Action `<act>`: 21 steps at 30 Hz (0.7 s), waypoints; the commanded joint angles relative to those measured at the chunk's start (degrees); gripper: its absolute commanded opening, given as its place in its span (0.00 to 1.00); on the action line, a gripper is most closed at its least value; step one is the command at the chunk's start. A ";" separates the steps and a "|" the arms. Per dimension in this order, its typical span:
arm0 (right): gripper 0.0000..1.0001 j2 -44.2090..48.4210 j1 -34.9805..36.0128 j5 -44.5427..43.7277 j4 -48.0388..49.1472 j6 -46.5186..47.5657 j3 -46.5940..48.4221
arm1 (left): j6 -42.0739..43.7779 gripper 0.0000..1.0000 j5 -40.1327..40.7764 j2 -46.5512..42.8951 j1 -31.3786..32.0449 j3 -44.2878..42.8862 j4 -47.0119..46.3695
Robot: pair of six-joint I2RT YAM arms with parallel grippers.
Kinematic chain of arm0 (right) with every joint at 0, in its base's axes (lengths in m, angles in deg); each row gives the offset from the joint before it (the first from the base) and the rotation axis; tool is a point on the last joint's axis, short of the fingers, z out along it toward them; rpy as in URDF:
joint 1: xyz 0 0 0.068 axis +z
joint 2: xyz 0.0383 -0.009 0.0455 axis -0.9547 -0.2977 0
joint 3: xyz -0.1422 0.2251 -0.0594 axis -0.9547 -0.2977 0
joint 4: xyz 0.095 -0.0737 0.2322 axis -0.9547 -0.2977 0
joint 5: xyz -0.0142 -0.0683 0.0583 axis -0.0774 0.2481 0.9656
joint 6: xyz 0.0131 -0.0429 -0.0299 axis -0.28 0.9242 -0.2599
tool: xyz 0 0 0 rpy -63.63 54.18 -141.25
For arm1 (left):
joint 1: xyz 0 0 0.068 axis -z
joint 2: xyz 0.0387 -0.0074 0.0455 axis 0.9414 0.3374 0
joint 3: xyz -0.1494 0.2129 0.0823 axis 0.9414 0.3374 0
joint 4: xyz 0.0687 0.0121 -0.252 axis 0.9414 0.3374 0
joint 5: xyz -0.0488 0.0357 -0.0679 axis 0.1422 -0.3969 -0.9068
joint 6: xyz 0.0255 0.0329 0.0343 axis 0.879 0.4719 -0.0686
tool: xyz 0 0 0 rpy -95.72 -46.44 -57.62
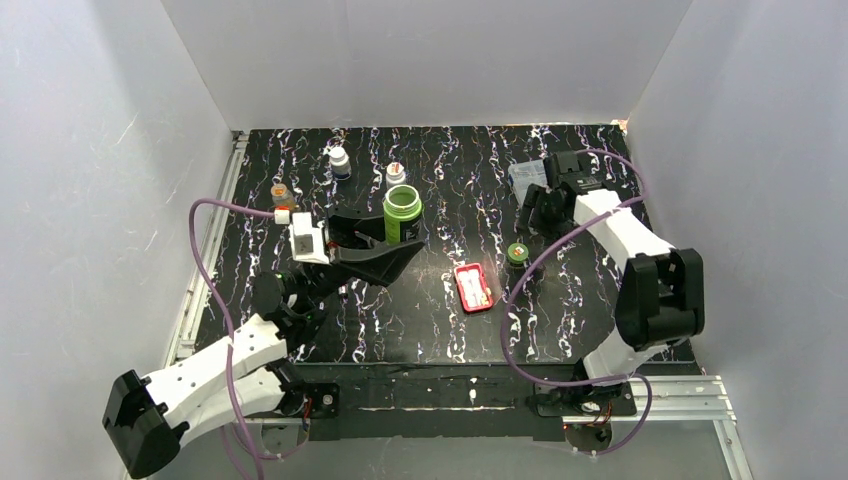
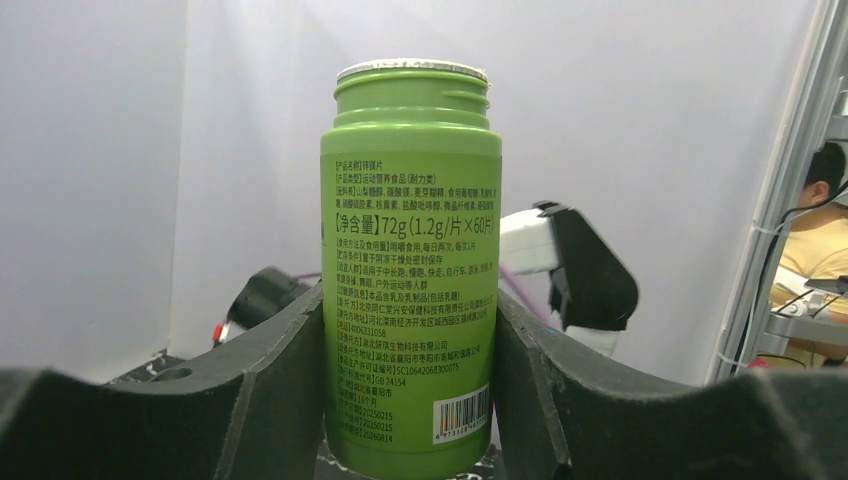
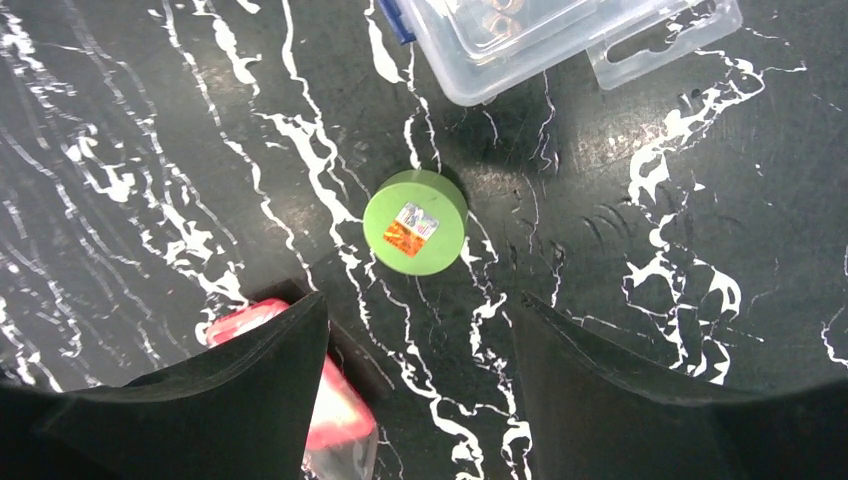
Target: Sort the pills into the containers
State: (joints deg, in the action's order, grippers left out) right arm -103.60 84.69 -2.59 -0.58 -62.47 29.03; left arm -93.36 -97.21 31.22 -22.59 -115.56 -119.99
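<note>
An uncapped green bottle stands upright left of centre, and my left gripper is shut on its body. The left wrist view shows its printed label pressed between both fingers. The bottle's green cap lies flat on the table, sticker up, also in the right wrist view. My right gripper hovers open and empty just above the cap. The red pill case with whitish containers lies near the centre; its corner peeks out beside my right gripper's left finger. The pills are hidden.
A clear plastic box sits at the back right, close to my right wrist and seen from it. Three small bottles stand at the back left. White walls enclose the dark marbled table.
</note>
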 commanded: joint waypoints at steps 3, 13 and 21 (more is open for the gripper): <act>0.75 -6.06 0.40 -0.98 -0.94 1.27 3.42 | -4.43 0.00 -4.83 0.85 -3.39 -4.29 -6.52; 0.81 -12.04 3.14 -1.96 -1.11 2.29 5.38 | -7.26 0.00 -7.92 2.42 -6.23 -2.87 -6.22; 0.80 -14.75 4.69 -2.58 -0.49 1.77 4.42 | -9.28 0.00 -8.60 3.71 -7.78 -2.51 -7.16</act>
State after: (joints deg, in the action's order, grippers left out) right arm -117.89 88.81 -3.91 -1.17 -61.06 32.50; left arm -101.73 -105.31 35.32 -29.69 -117.57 -123.67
